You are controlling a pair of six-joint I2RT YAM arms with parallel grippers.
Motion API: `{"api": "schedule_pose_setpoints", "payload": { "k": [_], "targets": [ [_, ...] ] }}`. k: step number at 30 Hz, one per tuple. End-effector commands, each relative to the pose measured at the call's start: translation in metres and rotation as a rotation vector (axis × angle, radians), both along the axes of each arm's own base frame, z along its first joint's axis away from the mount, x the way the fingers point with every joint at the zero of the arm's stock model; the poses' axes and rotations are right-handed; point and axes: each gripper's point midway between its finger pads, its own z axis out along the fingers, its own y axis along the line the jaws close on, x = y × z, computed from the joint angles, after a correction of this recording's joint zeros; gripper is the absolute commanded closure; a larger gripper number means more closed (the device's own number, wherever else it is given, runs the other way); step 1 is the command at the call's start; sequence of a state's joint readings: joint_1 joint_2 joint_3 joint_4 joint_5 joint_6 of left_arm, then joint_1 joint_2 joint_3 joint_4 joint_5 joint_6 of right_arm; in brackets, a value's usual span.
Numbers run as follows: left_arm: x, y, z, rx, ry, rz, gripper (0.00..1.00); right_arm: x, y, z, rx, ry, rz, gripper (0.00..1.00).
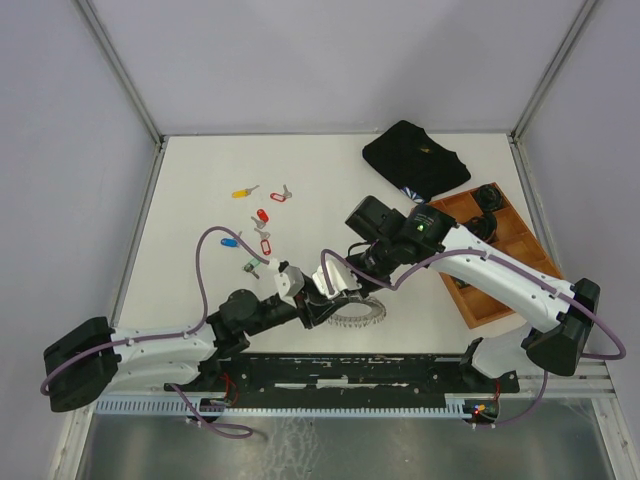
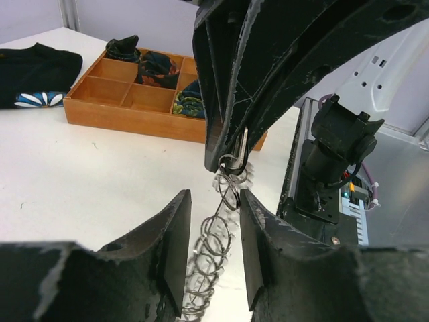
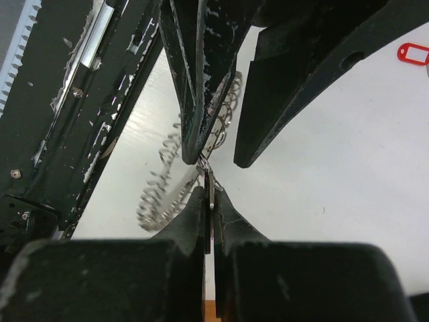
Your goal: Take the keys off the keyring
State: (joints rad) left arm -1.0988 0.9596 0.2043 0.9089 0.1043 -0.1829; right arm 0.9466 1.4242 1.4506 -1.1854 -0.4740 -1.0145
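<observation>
The far half of the worktop (image 1: pixel 330 165) lies bare between the loose keys (image 1: pixel 263 216) on the left and the black cloth (image 1: pixel 415 158) in the far right corner, so a gripper could pass there. The wooden tray (image 1: pixel 515 235) blocks the right edge. Near the middle, room is tight. The left gripper (image 2: pixel 213 201) and right gripper (image 3: pixel 209 201) meet tip to tip over the keyring (image 1: pixel 358 315), left jaws parted astride it, right jaws pinched at its rim. The base rail (image 1: pixel 350 375) closes the near side.

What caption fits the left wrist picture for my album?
Right gripper pinches the keyring, framed by the open left gripper.
</observation>
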Motion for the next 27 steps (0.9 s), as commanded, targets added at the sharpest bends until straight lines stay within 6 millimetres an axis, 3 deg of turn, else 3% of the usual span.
{"api": "schedule_pose_setpoints", "payload": {
  "k": [1, 11, 27],
  "targets": [
    [0.0091, -0.0042, 0.0294, -0.101, 0.01, 0.032, 0.6, -0.0009, 0.0083, 0.0067, 0.048, 0.013, 0.003, 1.0],
    [0.0116, -0.0003, 0.0289, -0.09, 0.007, 0.054, 0.67, 0.0004, 0.007, 0.006, 0.044, 0.009, -0.003, 1.0],
    [0.0165, 0.0047, 0.0265, -0.032, -0.015, 0.089, 0.69, 0.0009, 0.0068, 0.0054, 0.043, 0.008, -0.003, 1.0]
  ]
}}
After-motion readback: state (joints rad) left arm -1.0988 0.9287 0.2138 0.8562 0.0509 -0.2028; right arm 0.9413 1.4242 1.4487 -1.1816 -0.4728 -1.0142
